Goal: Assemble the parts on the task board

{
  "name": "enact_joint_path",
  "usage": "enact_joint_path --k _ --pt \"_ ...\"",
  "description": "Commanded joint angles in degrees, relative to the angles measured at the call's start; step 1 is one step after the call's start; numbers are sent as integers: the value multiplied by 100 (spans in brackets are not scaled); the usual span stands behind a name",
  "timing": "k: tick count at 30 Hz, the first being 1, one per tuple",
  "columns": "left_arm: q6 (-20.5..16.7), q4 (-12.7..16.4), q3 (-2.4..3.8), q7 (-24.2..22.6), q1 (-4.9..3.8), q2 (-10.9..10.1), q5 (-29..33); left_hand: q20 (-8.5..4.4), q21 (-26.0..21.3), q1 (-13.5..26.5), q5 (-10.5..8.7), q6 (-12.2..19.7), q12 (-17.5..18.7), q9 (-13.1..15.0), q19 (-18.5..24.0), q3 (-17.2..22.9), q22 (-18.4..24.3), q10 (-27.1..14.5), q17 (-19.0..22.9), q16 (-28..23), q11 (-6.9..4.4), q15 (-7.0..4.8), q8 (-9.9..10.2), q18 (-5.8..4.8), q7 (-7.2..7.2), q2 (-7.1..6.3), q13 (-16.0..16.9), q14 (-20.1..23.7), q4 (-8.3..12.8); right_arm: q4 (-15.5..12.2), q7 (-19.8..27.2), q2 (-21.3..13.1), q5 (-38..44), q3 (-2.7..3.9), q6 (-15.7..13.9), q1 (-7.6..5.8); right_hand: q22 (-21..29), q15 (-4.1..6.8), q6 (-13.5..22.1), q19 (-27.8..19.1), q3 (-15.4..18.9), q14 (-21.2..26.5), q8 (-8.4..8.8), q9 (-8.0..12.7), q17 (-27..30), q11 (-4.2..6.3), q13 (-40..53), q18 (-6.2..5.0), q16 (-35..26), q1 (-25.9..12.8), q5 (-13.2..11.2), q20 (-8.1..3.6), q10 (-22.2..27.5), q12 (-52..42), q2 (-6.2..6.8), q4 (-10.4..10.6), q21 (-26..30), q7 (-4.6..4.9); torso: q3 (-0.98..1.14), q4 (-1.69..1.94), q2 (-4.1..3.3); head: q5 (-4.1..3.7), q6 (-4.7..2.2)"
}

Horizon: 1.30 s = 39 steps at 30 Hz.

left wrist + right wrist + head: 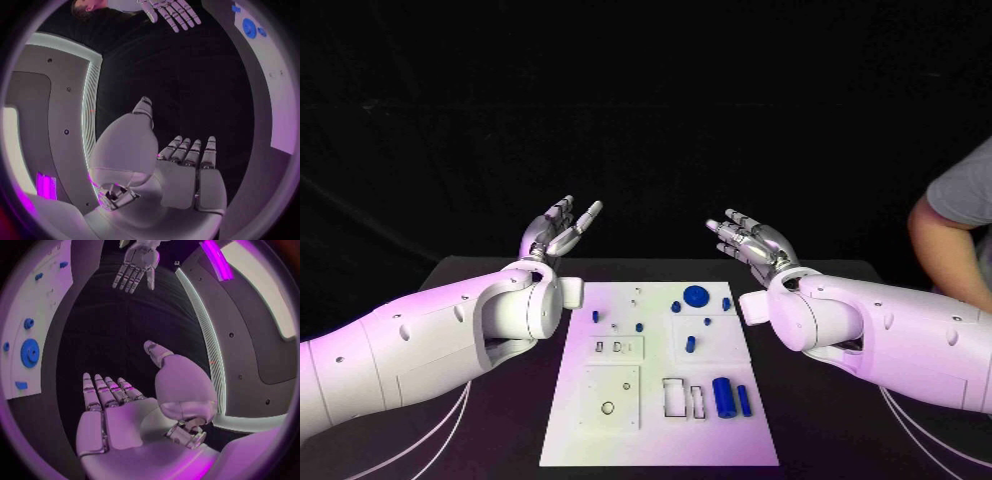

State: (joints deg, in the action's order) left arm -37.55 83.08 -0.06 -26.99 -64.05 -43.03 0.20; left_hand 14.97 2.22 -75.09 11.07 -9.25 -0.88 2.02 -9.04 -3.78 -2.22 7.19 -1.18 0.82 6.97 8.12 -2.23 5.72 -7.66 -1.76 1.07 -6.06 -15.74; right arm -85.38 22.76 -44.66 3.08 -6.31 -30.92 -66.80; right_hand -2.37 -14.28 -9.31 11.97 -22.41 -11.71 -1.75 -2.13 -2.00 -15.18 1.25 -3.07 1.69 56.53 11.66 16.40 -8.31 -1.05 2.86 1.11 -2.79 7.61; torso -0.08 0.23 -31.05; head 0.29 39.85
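Both robot hands hang spread and empty over the worktop's far edge, the left robot hand [561, 232] and right robot hand [753, 240] flanking the board [596, 440]. The parts [723, 396] lie nearer the robot, the long cylinder pointing front-to-back, closer to the right arm.

Head cam sits up high, looking down over the bench [488, 275] at the white board [661, 440]. Each wrist cam sits right behind its own palm, facing across, and both catch the board's edge and the opposite hand.
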Motion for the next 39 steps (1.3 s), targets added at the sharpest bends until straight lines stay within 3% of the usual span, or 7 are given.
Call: enact_joint_path --k 1,7,8,13,24,33,39 --pt "273 6 6 19 -8 13 -31 99 131 -333 75 -219 -43 45 -172 -61 -79 152 -73 118 133 127 -67 259 -314 43 26 -336 -91 68 -439 7 423 -69 1041 -84 -116 -121 -782 468 -169 -766 -256 -179 -144 -108 82 -185 210 622 13 36 -749 -157 160 -318 -230 972 0 0 1 0 3" --pt "273 6 6 19 -8 13 -31 169 491 -530 76 -1093 -189 238 -737 -173 -279 1099 -225 406 286 200 -389 438 -461 190 125 -1135 -65 111 -528 8 488 -127 1240 -146 -395 75 -2673 1758 -287 -2765 -971 -596 -506 36 268 -380 790 1174 93 12 -3120 -761 258 -840 -794 928 0 0 1 0 3" --pt "467 65 4 78 -17 -181 21 177 583 -580 74 -1437 -306 315 -896 -190 -327 1578 -269 500 342 229 -532 431 -510 214 182 -1372 -57 377 -800 37 3002 -124 634 -229 -445 113 -2944 2044 -306 -3059 -1080 -651 -556 66 271 -423 872 1234 117 10 -3426 -827 256 -916 -908 919 -22 1 -111 -9 31" --pt "680 147 3 113 -40 -311 -30 166 1452 -1014 82 -3102 -807 695 -2572 -381 -694 3689 -691 1374 443 310 -1301 395 -611 313 303 -3662 10 437 -1022 36 4073 -121 613 -326 -513 325 -3601 2847 -411 -3735 -1341 -767 -675 247 259 -629 1029 1363 161 -5 -4075 -838 256 -1244 -1171 760 15 30 -219 -32 18" --pt "1166 579 4 249 -90 -652 -331 -69 1725 -1509 157 -3794 -834 929 -3623 -708 -668 4953 -1230 1716 305 -34 -1532 480 -425 442 313 -4924 -37 411 -1959 27 6158 -117 1198 -532 -533 623 -4144 3804 -374 -4610 -1462 -944 -1019 497 319 -749 1187 1165 215 -180 -4815 -712 386 -1455 -1386 519 78 92 -448 -91 -36" --pt "1398 1122 6 296 -111 -968 -472 -137 1795 -1639 139 -3906 -754 1044 -3889 -916 -658 5252 -1445 1674 233 -92 -1534 479 -371 466 350 -5009 -58 303 -2596 56 7738 -111 1596 -631 -1057 1197 -4414 5145 -304 -6249 -1485 -1219 -2156 855 535 -735 2346 993 230 -786 -5542 -668 587 -1451 -2382 256 69 160 -629 -161 -66" --pt "1502 1439 17 306 -117 -1096 -488 -142 1825 -1650 96 -3886 -699 1068 -3957 -979 -664 5245 -1490 1640 245 -86 -1514 473 -383 482 350 -4975 -58 231 -2819 120 8446 -111 1703 -654 -1774 1353 -4494 5496 -363 -6735 -1390 -1399 -3341 972 736 -714 3780 917 238 -986 -5754 -510 691 -1375 -3387 176 53 209 -743 -226 -86"
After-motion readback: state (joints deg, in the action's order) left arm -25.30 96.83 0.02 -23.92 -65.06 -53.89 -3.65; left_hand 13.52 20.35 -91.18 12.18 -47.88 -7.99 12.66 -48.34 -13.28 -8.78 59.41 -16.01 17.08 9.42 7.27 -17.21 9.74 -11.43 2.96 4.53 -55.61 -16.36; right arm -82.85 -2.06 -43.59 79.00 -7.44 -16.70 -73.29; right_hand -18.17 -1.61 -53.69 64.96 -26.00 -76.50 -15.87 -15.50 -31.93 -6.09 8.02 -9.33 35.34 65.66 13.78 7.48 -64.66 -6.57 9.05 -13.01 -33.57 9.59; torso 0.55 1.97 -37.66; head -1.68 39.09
